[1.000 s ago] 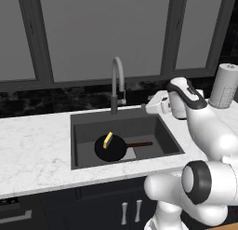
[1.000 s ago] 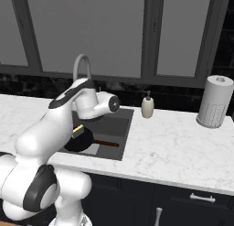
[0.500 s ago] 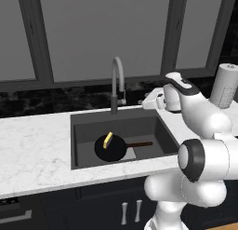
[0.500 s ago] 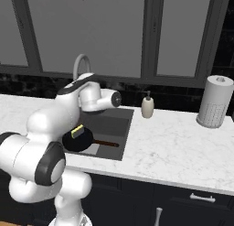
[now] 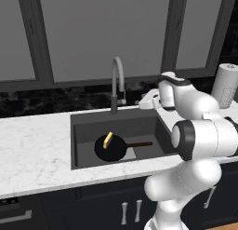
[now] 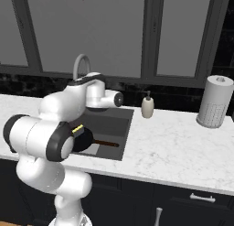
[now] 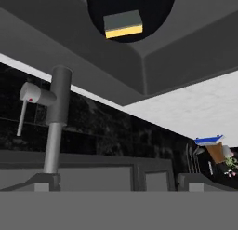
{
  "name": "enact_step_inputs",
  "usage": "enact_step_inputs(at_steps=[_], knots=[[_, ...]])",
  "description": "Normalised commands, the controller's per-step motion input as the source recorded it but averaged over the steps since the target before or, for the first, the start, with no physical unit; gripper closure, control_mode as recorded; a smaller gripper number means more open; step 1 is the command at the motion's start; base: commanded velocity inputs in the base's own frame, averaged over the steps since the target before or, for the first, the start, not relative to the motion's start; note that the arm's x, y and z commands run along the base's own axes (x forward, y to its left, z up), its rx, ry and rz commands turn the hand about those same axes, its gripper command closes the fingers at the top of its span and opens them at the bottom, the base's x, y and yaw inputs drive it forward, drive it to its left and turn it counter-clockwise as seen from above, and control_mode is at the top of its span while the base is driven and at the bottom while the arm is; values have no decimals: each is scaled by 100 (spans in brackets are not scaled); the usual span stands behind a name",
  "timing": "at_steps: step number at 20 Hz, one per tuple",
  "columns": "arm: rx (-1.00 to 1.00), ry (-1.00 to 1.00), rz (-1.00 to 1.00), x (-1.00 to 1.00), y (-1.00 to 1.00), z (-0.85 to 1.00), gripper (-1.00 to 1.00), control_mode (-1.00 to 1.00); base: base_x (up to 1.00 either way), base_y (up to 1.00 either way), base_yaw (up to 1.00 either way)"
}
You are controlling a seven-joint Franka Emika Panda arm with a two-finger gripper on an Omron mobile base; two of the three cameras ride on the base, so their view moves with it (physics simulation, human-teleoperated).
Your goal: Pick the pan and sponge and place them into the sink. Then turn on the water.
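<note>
The black pan (image 5: 111, 149) lies on the floor of the dark sink (image 5: 88, 131), its reddish handle pointing right. The yellow sponge (image 5: 108, 139) rests in the pan. In the upside-down hand view, the pan (image 7: 153, 10) and sponge (image 7: 122, 24) appear at the top, inside the sink (image 7: 93, 66). My gripper (image 5: 143, 103) hovers over the sink's back right corner, just right of the gooseneck faucet (image 5: 116, 82), open with nothing between its fingertips (image 7: 44, 181). The faucet's column (image 7: 56, 108) and side lever (image 7: 30, 94) are close ahead. No water shows at the spout.
A soap dispenser (image 6: 147, 106) stands on the white marble counter (image 6: 183, 147) right of the sink. A paper towel roll (image 6: 214, 101) stands at the far right by the dark backsplash. Windows run behind the counter. My own arm blocks part of the sink in the right base view.
My hand has swung left from above the counter to the sink's back right corner, closer to the faucet. The pan and sponge have not moved.
</note>
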Motion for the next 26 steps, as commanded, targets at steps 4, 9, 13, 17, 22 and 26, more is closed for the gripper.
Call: enact_step_inputs(at_steps=[4,9,13,17,22,26], knots=[[0,0,0,37,0,-9,-100,-100,0,0,0],[0,0,0,29,0,0,-100,-100,0,0,0],[0,0,0,28,0,-1,-100,-100,0,0,0],[0,0,0,26,0,-11,-100,-100,0,0,0],[0,0,0,26,0,-16,-100,-100,0,0,0],[0,-1,0,21,4,-18,-100,-100,0,0,0]])
